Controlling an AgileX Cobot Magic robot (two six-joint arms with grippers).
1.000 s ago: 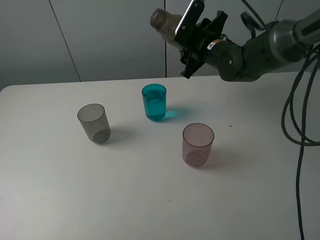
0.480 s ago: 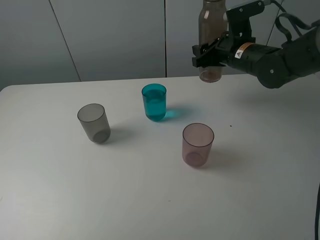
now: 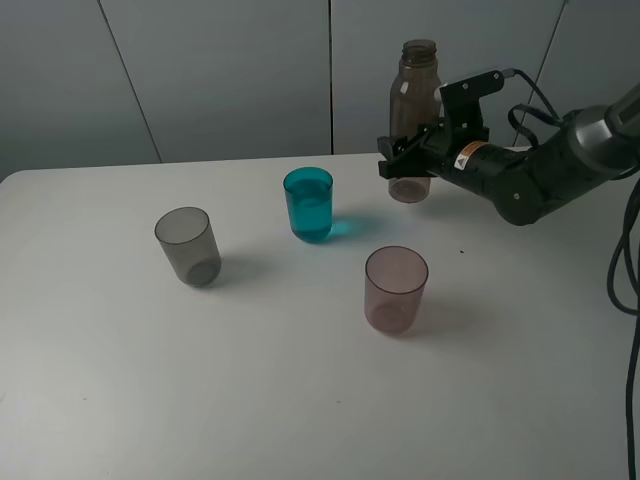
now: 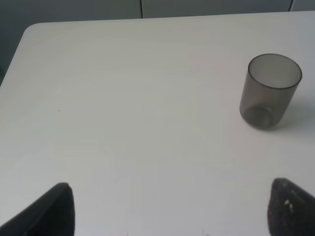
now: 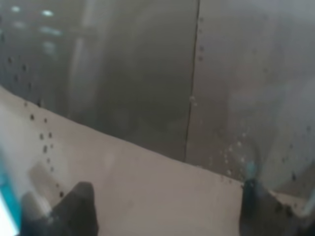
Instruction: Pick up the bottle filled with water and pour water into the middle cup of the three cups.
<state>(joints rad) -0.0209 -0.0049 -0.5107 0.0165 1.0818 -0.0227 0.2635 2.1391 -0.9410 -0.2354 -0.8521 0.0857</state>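
The smoky brown-grey bottle [image 3: 415, 85] stands upright behind and to the right of the teal middle cup [image 3: 308, 204], which holds water. My right gripper [image 3: 408, 167] is shut on the bottle's lower body; whether its base touches the table is unclear. The bottle's wet wall [image 5: 147, 98] fills the right wrist view between the fingertips [image 5: 78, 206]. The smoky grey cup [image 3: 187, 246] stands at the left and the pinkish-mauve cup [image 3: 396, 290] at the front right. My left gripper [image 4: 172, 211] is open and empty over the table, with the grey cup [image 4: 270, 91] ahead of it.
The white table [image 3: 300, 400] spreads wide in front of the cups. A grey panelled wall [image 3: 200, 70] stands behind its far edge. Black cables [image 3: 625, 300] hang at the right edge of the view.
The right gripper has turned the bottle from tilted over the teal cup to upright, moved it right and lowered it toward the table. The cups have not moved.
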